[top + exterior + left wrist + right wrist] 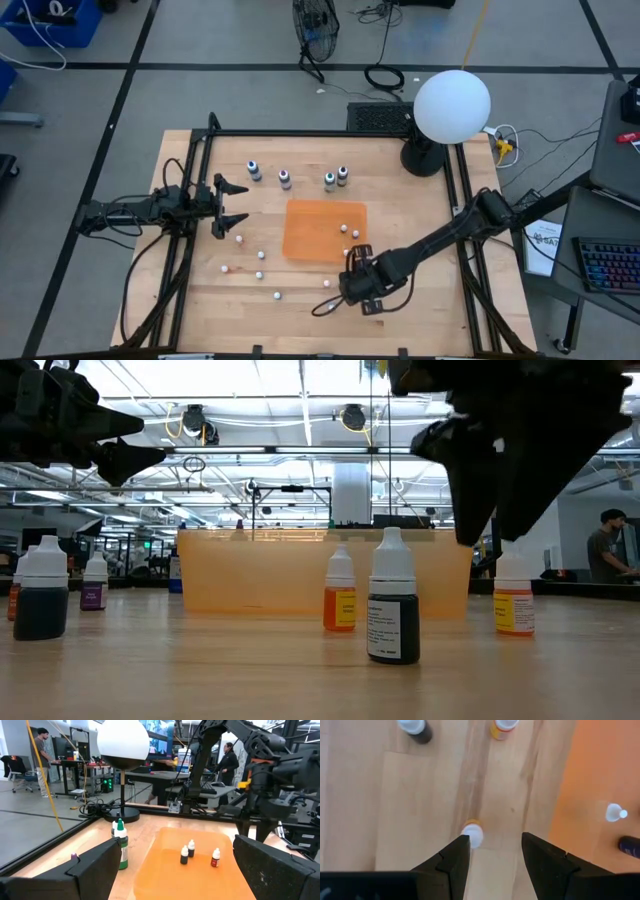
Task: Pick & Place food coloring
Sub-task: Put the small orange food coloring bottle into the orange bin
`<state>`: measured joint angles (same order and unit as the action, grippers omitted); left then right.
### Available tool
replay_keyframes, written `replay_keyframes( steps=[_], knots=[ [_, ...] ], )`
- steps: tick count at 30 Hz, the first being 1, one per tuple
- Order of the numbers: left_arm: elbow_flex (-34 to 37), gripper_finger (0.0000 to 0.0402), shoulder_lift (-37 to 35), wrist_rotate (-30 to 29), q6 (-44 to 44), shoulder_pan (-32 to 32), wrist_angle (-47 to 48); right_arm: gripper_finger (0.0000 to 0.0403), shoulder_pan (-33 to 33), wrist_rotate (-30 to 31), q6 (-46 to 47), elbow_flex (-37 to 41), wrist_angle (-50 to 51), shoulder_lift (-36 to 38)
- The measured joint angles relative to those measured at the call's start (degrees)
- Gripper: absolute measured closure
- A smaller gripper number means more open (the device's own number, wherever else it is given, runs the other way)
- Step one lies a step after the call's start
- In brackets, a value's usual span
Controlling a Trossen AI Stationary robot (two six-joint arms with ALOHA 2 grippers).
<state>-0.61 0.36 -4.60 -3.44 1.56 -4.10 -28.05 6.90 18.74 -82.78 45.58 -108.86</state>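
The right gripper (492, 852), fingers apart, is hovering above a bottle (472, 834) beside the orange tray (600, 775); centre before closing.

The left gripper (232, 204), fingers apart, is waiting well left of the tray.

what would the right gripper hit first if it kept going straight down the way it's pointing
Probably the small white-capped, orange-collared bottle standing on the wooden table: it shows just beyond the tips of the open right gripper, nearer one finger. Depth is unclear.

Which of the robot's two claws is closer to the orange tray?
The right gripper is nearer, hanging open just off the orange tray at its near right corner. The left gripper waits open, well off the tray's left edge.
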Motion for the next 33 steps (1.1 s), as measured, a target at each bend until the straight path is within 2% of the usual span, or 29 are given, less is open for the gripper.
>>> replay_keyframes(
  steps=[5, 12, 20, 33],
  knots=[
    [-0.01, 0.0023, 0.00, 0.00, 0.01, 0.01, 0.01, 0.0236, 0.28, -1.21, -0.04, 3.04, -4.49, 0.00],
    [-0.02, 0.0023, 0.00, 0.00, 0.00, 0.00, 0.02, 0.0236, 0.13, -2.57, 2.32, 3.67, -5.05, 0.00],
    [0.00, 0.0023, 0.00, 0.00, 0.00, 0.00, 0.00, 0.0236, -1.44, -1.18, 4.50, 3.67, 5.39, 0.00],
    [-0.01, 0.0023, 0.00, 0.00, 0.01, 0.00, 0.01, 0.0236, -0.64, -1.07, 2.50, 10.82, -2.11, 0.00]
  ],
)
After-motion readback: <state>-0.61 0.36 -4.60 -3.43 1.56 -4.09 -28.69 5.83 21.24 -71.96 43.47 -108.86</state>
